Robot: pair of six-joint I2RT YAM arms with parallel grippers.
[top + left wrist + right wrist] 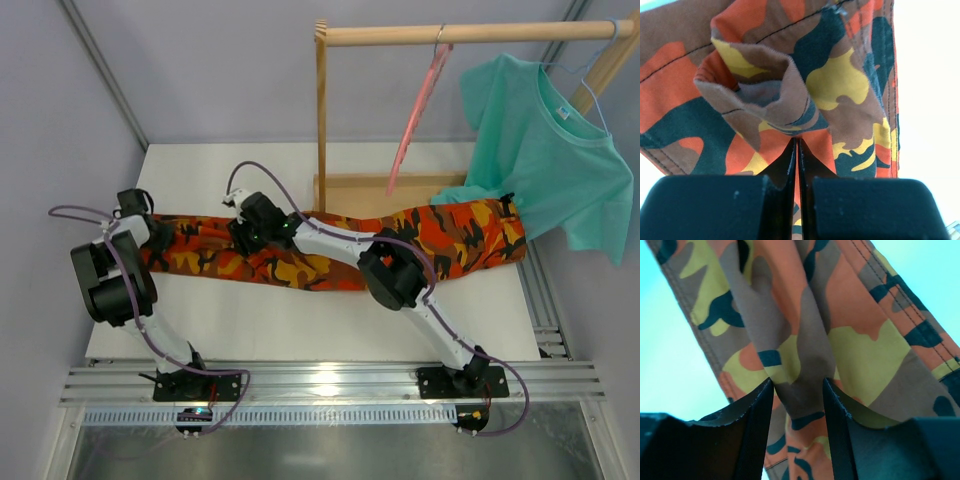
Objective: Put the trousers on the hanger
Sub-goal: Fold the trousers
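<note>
left claw [797, 142]: pinched shut on trousers [470, 235] | right claw [797, 382]: half open, cloth fold between jaws | hanger [418, 110]: bare, up past right claw | to do: whole job

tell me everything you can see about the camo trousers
The trousers are woven-looking cloth in orange, red, brown, yellow and black camouflage with dark stitched seams. They lie stretched left to right across the white table, rumpled in the middle, their right end beside the wooden rack's base. The left gripper is shut on a bunched hem at the left end. The right gripper stands open with a fold between its fingers, left of the middle. They are not on the hanger.
</note>
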